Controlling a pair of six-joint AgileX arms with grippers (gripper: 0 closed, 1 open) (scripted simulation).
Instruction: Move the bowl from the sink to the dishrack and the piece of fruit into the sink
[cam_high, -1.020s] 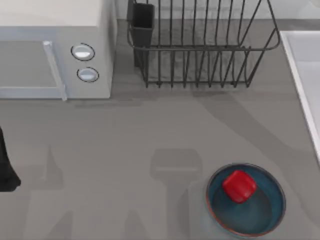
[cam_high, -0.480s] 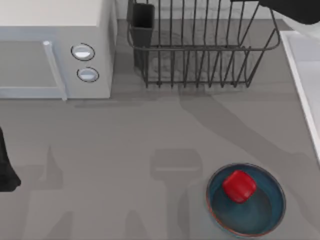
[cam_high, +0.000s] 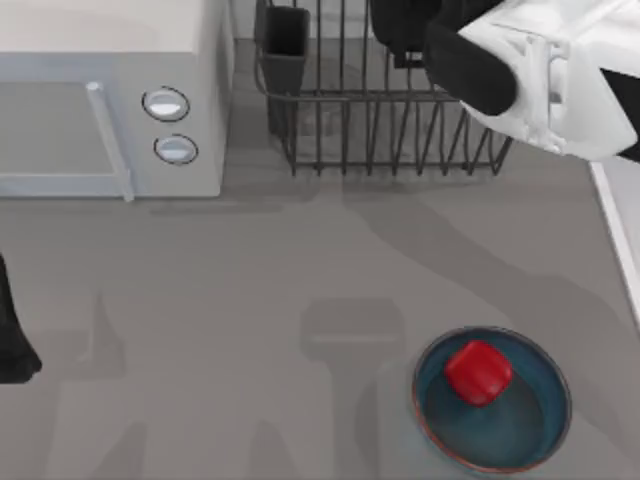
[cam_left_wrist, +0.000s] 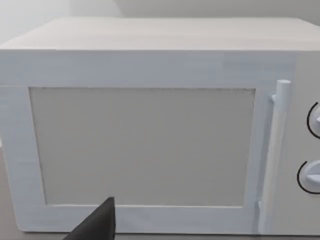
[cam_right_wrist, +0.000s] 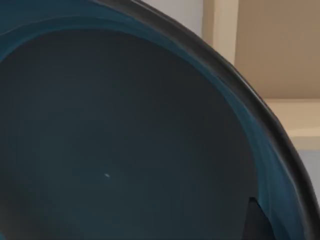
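The right arm (cam_high: 540, 75) is hanging over the dishrack (cam_high: 400, 130) at one o'clock, its jaws pinching the bowl (cam_right_wrist: 125, 140). The fruit (cam_high: 478, 372) is sitting in the dish (cam_high: 530, 440) at five o'clock. The left arm (cam_high: 12, 340) is waiting at nine o'clock; I cannot tell how its jaws are standing.

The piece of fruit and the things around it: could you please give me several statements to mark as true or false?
1. The piece of fruit lies in the shallow teal dish. True.
2. The dishrack stands left of the microwave. False: it stands to the microwave's right.
3. The right arm reaches over the dishrack. True.
4. The right wrist view looks into the bowl. True.
5. The fruit lies in the sink. False: it lies in the dish, on the table.
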